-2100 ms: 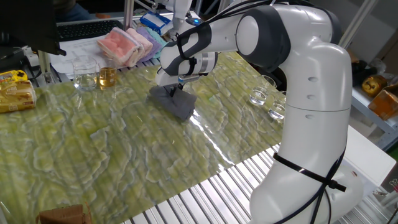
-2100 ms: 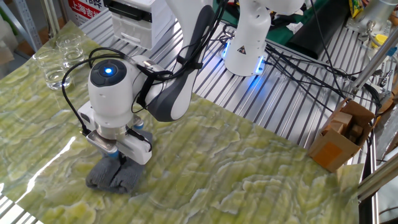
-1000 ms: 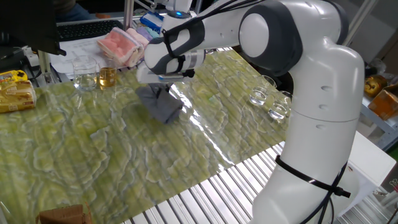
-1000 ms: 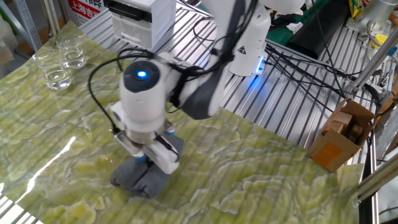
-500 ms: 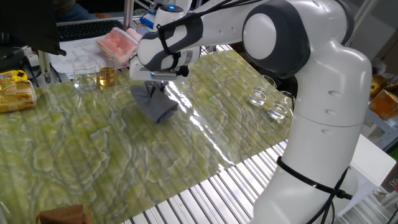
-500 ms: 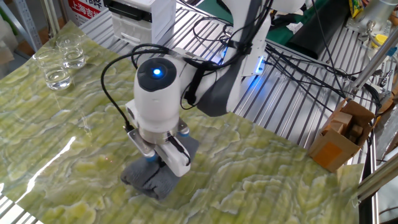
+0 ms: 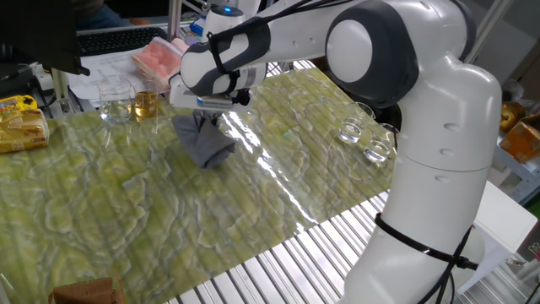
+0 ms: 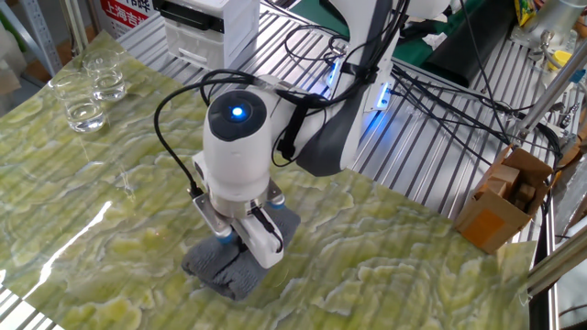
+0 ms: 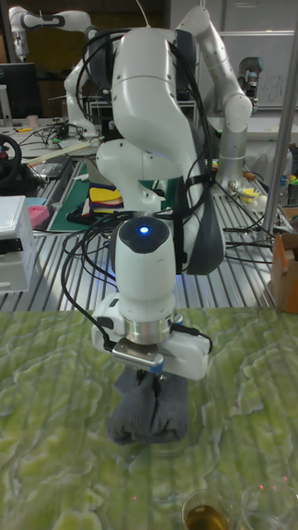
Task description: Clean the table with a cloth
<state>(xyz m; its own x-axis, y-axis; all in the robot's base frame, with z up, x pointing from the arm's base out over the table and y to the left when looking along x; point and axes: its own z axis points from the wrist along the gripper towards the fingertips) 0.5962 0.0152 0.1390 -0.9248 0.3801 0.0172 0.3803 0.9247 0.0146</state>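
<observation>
The dark grey cloth (image 7: 201,143) lies bunched on the yellow-green patterned table (image 7: 152,211). My gripper (image 7: 206,123) points straight down and is shut on the cloth's top, holding it up. In the other fixed view the cloth (image 8: 225,268) spreads under the gripper (image 8: 242,243), whose dark fingers are partly buried in fabric. The tall fixed view shows the cloth (image 9: 147,414) hanging below the gripper (image 9: 155,372) and resting on the table (image 9: 58,447).
A glass of amber liquid (image 7: 145,105) and an empty glass (image 7: 114,103) stand just left of the cloth, with pink packets (image 7: 169,59) behind. Two small glasses (image 7: 363,139) sit at the right. A yellow box (image 7: 21,122) lies far left. The ribbed metal edge (image 7: 278,262) runs along the front.
The gripper has dragged the cloth across the sheet, leftward and away in one fixed view, toward the amber glass. It has now closed on the cloth.
</observation>
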